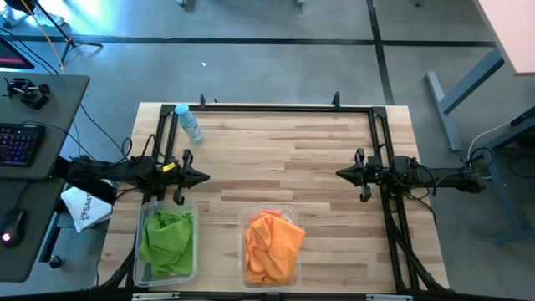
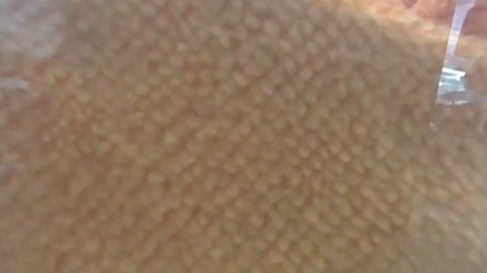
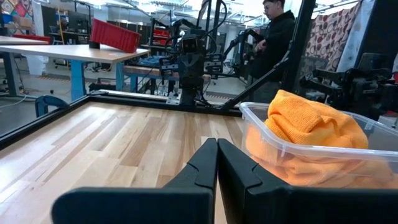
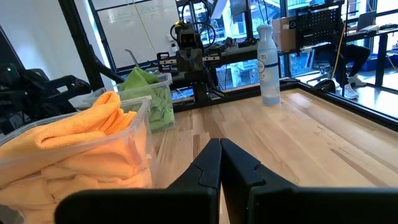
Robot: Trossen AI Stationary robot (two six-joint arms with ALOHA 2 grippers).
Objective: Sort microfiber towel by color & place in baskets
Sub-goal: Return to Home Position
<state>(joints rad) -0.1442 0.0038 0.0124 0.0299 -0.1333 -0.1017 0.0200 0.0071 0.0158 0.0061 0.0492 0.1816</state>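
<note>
Green towels (image 1: 169, 242) fill the left basket (image 1: 196, 251) at the table's (image 1: 276, 150) front left corner; orange towels (image 1: 272, 242) fill the right basket (image 1: 269, 209) mid front edge. Sorting looks finished. Left gripper (image 1: 206, 176) and right gripper (image 1: 338, 173) hang clenched, empty, near the side edges

Robotics lab, workbench (image 3: 68, 53) with red bin (image 3: 115, 35), whiteboard (image 4: 140, 25), keyboard (image 1: 18, 144)

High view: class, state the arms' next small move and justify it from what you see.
Probably just settle at rest: green towels lie in the left tub, orange towels in the right tub, no cloth lies loose, and the left tool and right tool sit shut at the sides.
</note>
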